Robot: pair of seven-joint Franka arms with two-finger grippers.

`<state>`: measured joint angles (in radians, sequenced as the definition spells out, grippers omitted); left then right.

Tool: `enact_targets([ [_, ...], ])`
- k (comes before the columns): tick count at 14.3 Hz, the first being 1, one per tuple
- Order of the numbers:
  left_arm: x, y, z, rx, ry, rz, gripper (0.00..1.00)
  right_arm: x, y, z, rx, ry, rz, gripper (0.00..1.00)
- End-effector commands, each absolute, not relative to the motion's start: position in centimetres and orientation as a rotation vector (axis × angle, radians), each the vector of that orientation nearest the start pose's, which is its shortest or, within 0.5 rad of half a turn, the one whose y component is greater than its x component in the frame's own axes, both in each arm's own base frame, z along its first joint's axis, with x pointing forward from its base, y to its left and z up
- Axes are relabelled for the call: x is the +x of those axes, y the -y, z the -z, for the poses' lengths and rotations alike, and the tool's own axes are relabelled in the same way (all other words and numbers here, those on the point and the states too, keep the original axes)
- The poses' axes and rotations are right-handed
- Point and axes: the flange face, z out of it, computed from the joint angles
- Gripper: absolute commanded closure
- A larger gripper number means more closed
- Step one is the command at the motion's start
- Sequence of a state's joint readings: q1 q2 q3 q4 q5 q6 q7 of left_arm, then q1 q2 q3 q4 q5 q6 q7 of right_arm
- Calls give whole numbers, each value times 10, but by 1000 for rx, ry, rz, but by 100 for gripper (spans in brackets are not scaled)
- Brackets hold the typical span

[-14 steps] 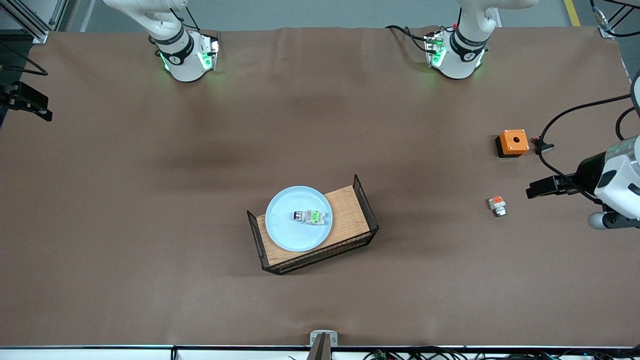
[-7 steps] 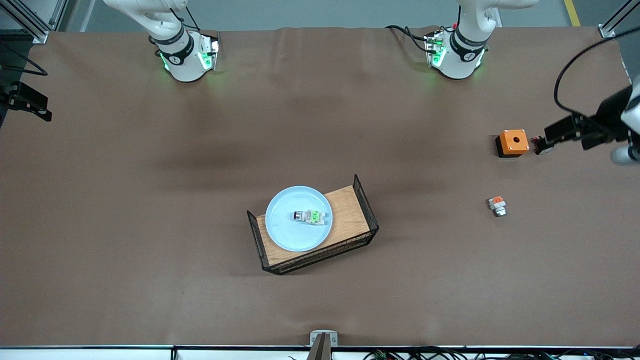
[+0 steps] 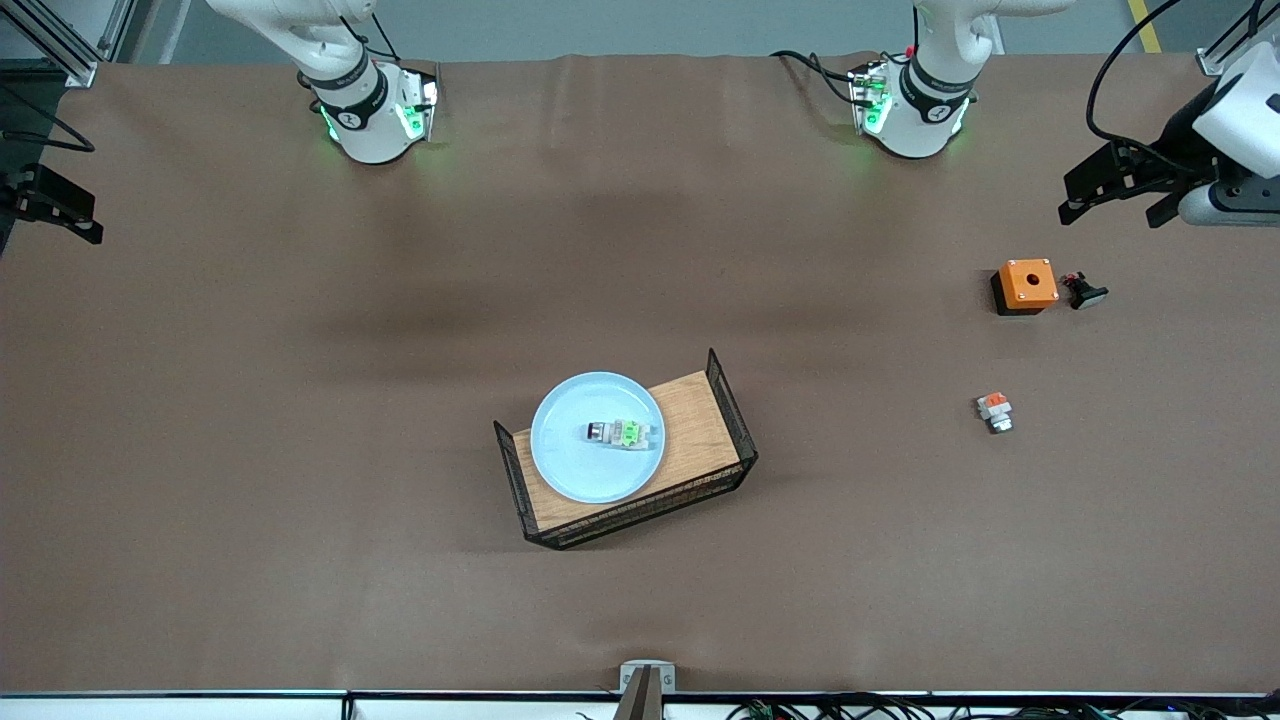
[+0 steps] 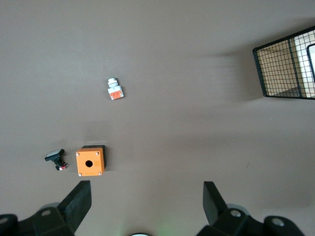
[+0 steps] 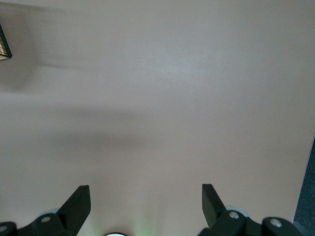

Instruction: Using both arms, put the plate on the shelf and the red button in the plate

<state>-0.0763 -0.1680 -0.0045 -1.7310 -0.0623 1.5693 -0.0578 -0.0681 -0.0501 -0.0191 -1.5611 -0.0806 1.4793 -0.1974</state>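
Note:
The pale blue plate (image 3: 580, 470) lies on a wooden tray (image 3: 700, 428) with black wire-mesh ends, near the middle of the table. On the plate rests the green button (image 3: 622, 433), a silver-grey unit lying on its side with its green block up. My left gripper (image 3: 1106, 215) hangs open and empty in the air at the left arm's end of the table, over bare cloth (image 4: 146, 189). My right gripper (image 5: 145, 189) is open and empty above bare table; it shows at the left edge of the front view.
An orange box with a hole (image 3: 1026, 284) (image 4: 90, 161) stands toward the left arm's end, a small black part (image 3: 1084, 291) beside it. A grey piece with an orange-red block (image 3: 994, 411) (image 4: 114, 89) lies nearer the front camera. The tray's mesh end (image 4: 283, 69) shows in the left wrist view.
The left arm has swung from beside the grey orange-block piece, past the orange box, toward the robots' side of the table. Its jaws stayed open. Plate and button have not moved.

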Motion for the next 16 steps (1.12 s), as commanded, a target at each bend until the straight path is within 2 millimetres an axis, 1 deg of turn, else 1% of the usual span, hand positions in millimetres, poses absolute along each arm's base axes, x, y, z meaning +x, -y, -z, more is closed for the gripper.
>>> enact_targets([
  [1, 489, 42, -638, -3164, -79, 44, 0, 524, 56, -651, -3209, 156, -59, 0],
  [2, 488, 42, -640, -3145, -86, 53, 0, 524, 56, -651, -3207, 153, -65, 0],
  [6, 487, 55, -642, -3127, -120, 68, 0, 523, 56, -650, -3202, 150, -77, 0],
  [10, 486, 57, -644, -3125, -125, 75, 0, 522, 54, -648, -3183, 137, -94, 0],
  [12, 485, 57, -645, -3125, -127, 77, 0, 520, 50, -646, -3130, 137, -105, 0],
  [16, 485, 57, -647, -3125, -123, 77, 0, 520, 52, -646, -3123, 130, -108, 0],
])
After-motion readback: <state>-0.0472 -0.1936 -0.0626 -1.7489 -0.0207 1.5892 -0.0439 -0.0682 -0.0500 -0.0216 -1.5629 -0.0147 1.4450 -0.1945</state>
